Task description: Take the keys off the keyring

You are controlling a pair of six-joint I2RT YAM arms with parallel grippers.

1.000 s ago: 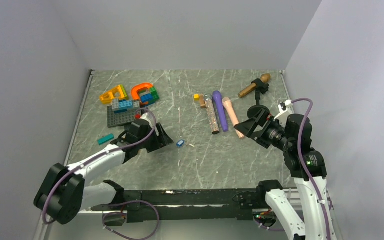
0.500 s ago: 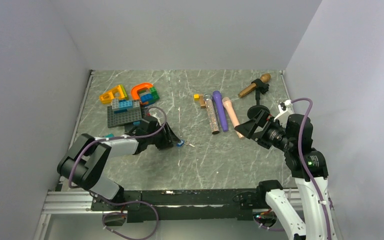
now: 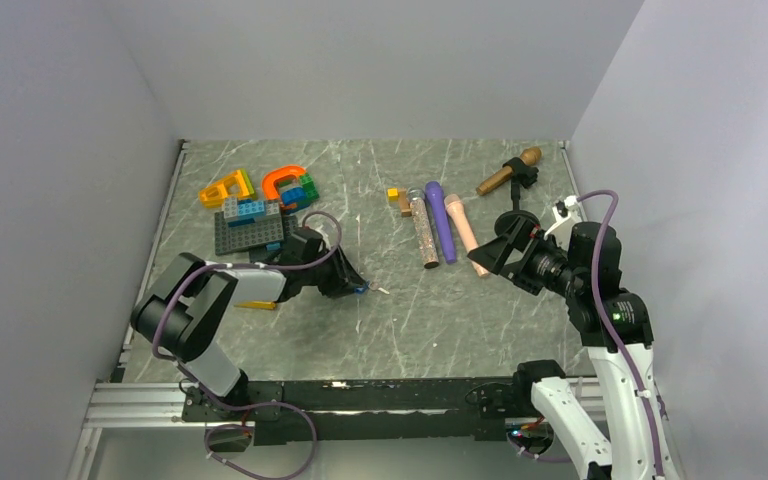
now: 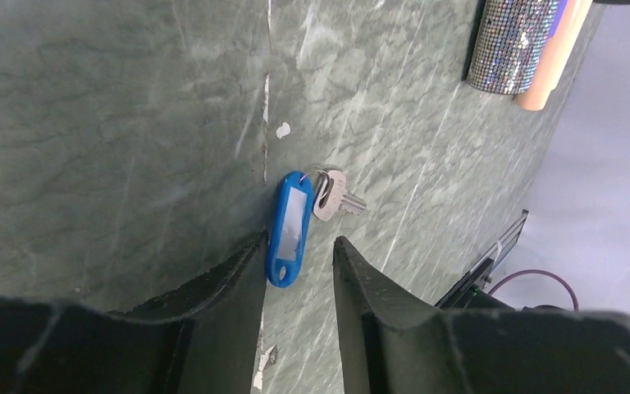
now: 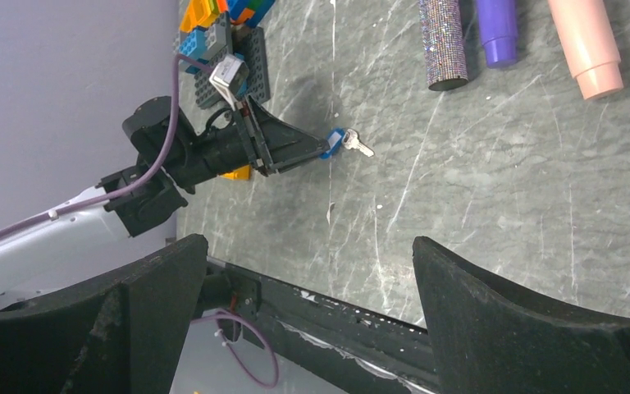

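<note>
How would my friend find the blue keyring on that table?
On the green marble table, find the tip of the left gripper. The keyring is the small blue oval tag there, partly between its fingers; unlike the blue bricks, it has a silver key attached.

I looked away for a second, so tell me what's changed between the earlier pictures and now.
The left gripper swung right to the keyring and narrowed its jaws. It now straddles the blue tag's near end, with a gap still showing on one side. The keyring, its key and the open right gripper stayed about where they were.
</note>
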